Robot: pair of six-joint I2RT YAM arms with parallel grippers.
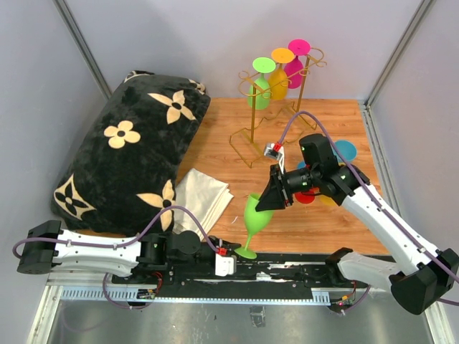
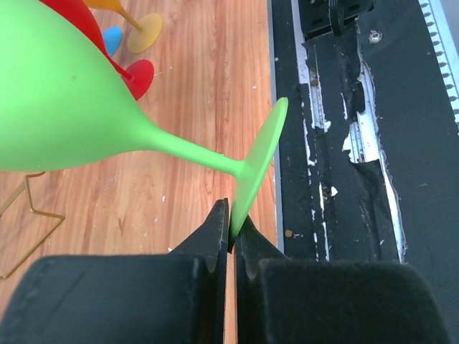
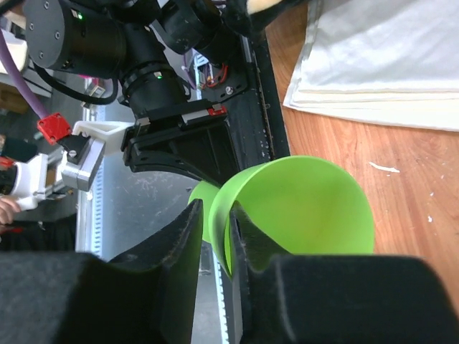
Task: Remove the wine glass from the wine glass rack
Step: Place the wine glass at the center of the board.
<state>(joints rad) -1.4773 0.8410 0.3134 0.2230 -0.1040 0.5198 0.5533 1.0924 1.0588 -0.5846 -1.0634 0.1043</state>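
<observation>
A green wine glass point(image 1: 257, 215) hangs tilted over the table's front edge, held by both grippers. My left gripper point(image 1: 235, 255) is shut on the rim of its foot; the left wrist view shows the pinch point(image 2: 233, 229) and the bowl point(image 2: 64, 107). My right gripper point(image 1: 269, 199) grips the bowl's rim, one finger inside and one outside point(image 3: 217, 215); the bowl also shows there point(image 3: 308, 208). The gold wire wine glass rack point(image 1: 249, 143) stands at the back with a green point(image 1: 259, 92), a yellow point(image 1: 278, 79) and a magenta point(image 1: 294, 70) glass hanging on it.
A black flowered pillow point(image 1: 129, 150) fills the left side. A folded white cloth point(image 1: 203, 197) lies beside it. Red point(image 1: 307, 198), yellow point(image 1: 328, 201) and blue point(image 1: 346, 150) glasses stand on the wood under the right arm. Walls close in on both sides.
</observation>
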